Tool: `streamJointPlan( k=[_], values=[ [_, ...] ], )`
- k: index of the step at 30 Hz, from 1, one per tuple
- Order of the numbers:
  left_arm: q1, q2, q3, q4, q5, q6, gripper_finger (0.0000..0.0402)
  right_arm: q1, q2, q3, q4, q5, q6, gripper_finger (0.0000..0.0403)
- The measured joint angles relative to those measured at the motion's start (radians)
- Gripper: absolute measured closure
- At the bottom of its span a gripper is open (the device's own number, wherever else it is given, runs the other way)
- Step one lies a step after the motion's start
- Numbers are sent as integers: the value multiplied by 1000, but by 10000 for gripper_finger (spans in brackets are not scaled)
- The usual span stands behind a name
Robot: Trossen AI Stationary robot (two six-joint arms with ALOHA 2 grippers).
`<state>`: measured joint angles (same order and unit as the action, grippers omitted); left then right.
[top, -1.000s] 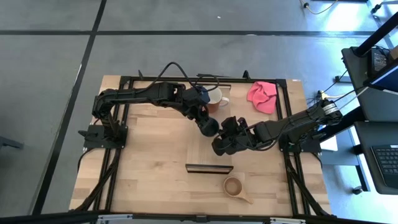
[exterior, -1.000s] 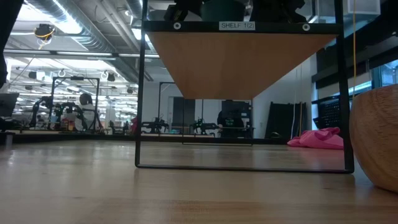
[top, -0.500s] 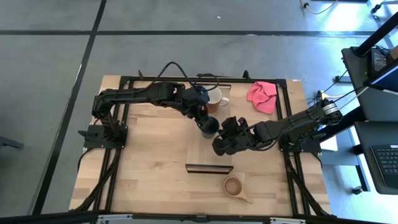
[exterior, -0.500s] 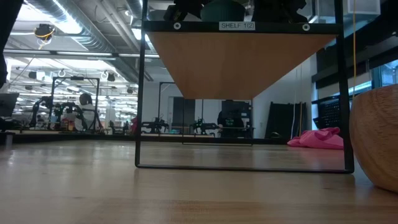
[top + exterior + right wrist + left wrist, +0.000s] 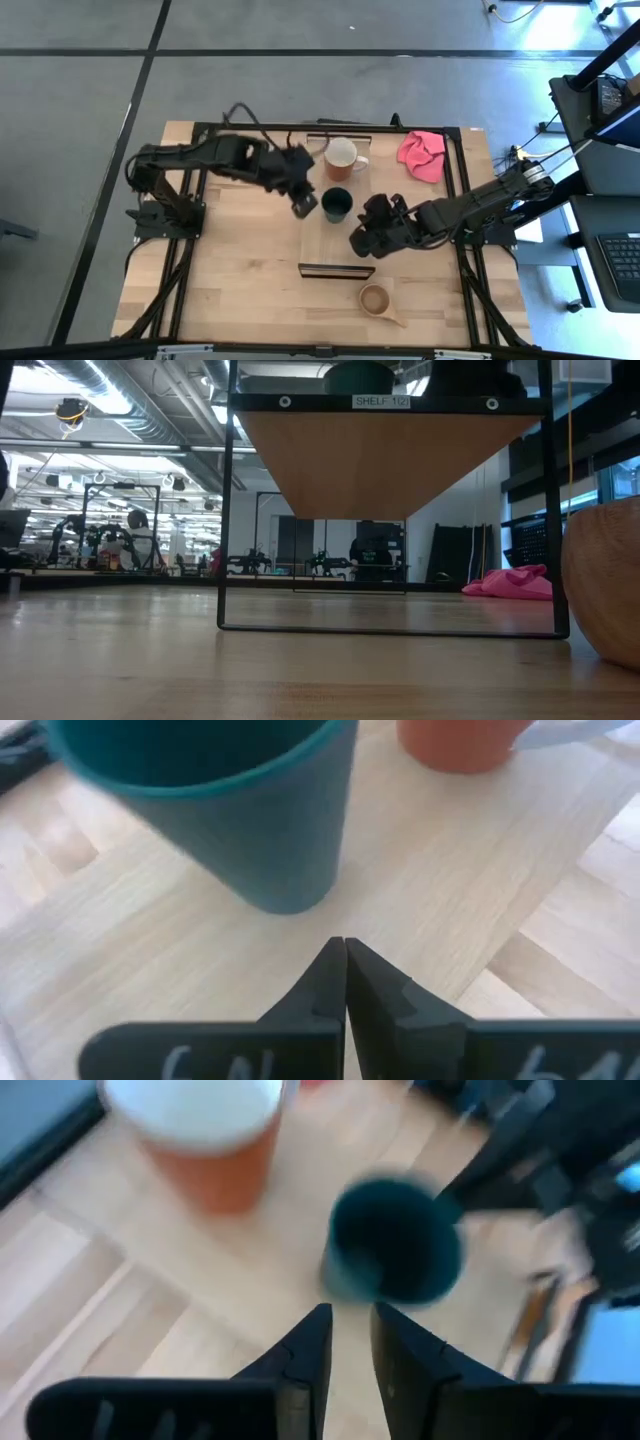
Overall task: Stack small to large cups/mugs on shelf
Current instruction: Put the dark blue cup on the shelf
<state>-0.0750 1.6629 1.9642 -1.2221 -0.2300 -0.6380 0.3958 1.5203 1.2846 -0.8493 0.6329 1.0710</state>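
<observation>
two cups stand on the shelf [image 5: 335, 245] now. the dark green cup [image 5: 337, 204] sits upright near the middle of the shelf, and the red-orange mug [image 5: 342, 155] stands just behind it by the shelf's far end. they are apart, not stacked. the tan wooden cup [image 5: 376, 299] is not on the shelf yet; it rests on the table [image 5: 240, 280] near the table's front edge, just past the shelf's dark end.

a moment ago the left hand [image 5: 305, 206] was right at the green cup. now it has let go and pulled back toward the table's left side, with its fingers only a little apart and holding nothing. so the green cup looks set down and done.

the right hand [image 5: 362, 240] waits just beside the green cup, toward the front, fingers closed and empty. i think the wooden cup comes next.
</observation>
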Motion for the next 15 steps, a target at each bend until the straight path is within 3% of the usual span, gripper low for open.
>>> streamJointPlan(
  k=[3,8,15],
  values=[
    [-67,2,-65,-7,-26,-47,333,30,-8,0,-15,1,33,395],
    [-169,7,-216,133,-32,-99,338,86,-12,0,-13,3,85,395],
    [-159,6,-316,335,-39,-119,336,127,-13,0,-13,27,130,395]
  ],
)
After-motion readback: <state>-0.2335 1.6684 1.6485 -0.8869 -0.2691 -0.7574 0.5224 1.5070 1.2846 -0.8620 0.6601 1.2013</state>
